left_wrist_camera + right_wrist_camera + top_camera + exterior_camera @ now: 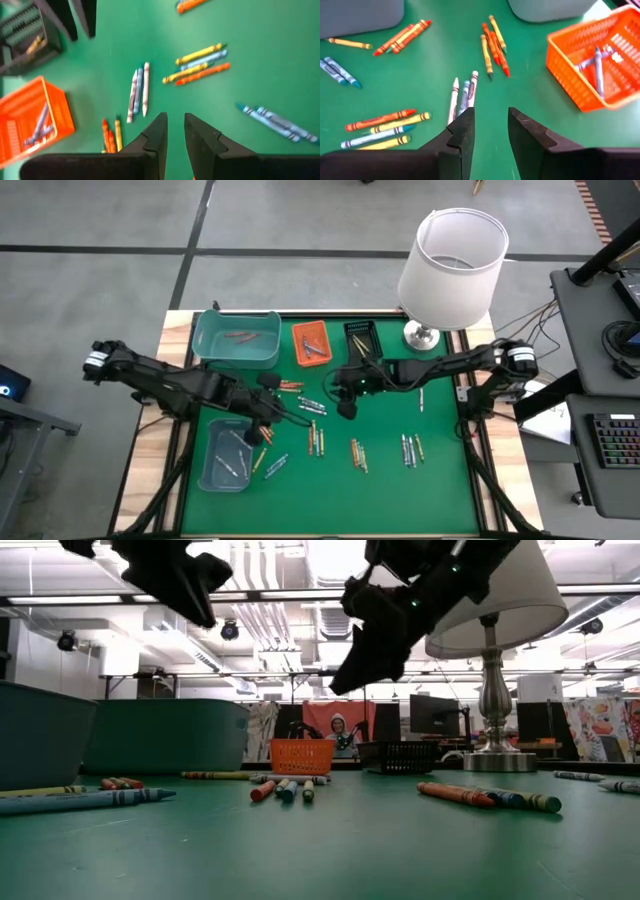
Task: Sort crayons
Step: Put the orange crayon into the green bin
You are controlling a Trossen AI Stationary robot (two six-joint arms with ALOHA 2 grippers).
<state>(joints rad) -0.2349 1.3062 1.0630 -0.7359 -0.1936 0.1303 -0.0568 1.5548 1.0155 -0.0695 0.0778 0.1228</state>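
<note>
My right gripper [490, 135] hangs above the green worktop [440, 480] with its two dark fingers a modest gap apart and nothing between them. Just past its fingertips lie three pale crayons [463, 95] side by side, white, blue-grey and pinkish. My left gripper [172, 132] also hovers clear of the surface, fingers parted by only a narrow slot, holding nothing that I can see.

Farther out from the right gripper a small fan of orange, red and yellow crayons [493, 42] lies loose on the green, and off to one side a cluster of red, yellow and blue ones [385, 127]. More crayons are scattered in little groups over the near half of the worktop [358, 455] [411, 448].

Beyond them stands the orange tray [570, 75], with a few silvery grey crayons [595, 62] inside it. Beside it is a black tray [361, 337]. A large teal tray [238, 340] holds a few reddish sticks, and a second pale one [226, 457] nearer the front edge holds some grey ones. At the back stands a lamp [452, 270] with a white shade.
</note>
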